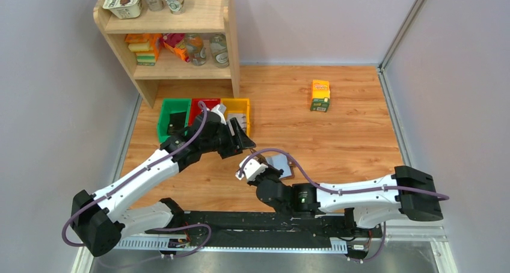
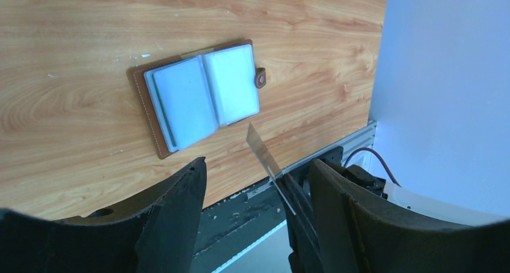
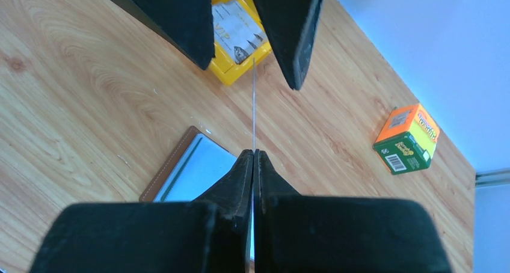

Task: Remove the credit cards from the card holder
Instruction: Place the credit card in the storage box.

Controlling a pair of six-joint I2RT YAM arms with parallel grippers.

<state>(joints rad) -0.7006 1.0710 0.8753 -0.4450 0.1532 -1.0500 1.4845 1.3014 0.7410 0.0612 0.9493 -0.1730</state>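
Observation:
The brown card holder (image 2: 201, 95) lies open on the wooden table, its pale blue sleeves facing up; it also shows in the top view (image 1: 282, 163) and the right wrist view (image 3: 180, 171). My right gripper (image 3: 253, 154) is shut on a thin credit card (image 3: 253, 104), seen edge-on and held above the table. The same card (image 2: 263, 150) shows in the left wrist view. My left gripper (image 2: 257, 165) is open, its fingers (image 3: 294, 26) on either side of the card's free end, apart from it.
Green (image 1: 173, 119), red (image 1: 204, 107) and yellow (image 1: 240, 110) bins stand behind the left gripper; the yellow bin (image 3: 237, 68) holds a printed card. An orange-green carton (image 1: 320, 95) stands at the far right. A wooden shelf (image 1: 174, 38) stands at the back left.

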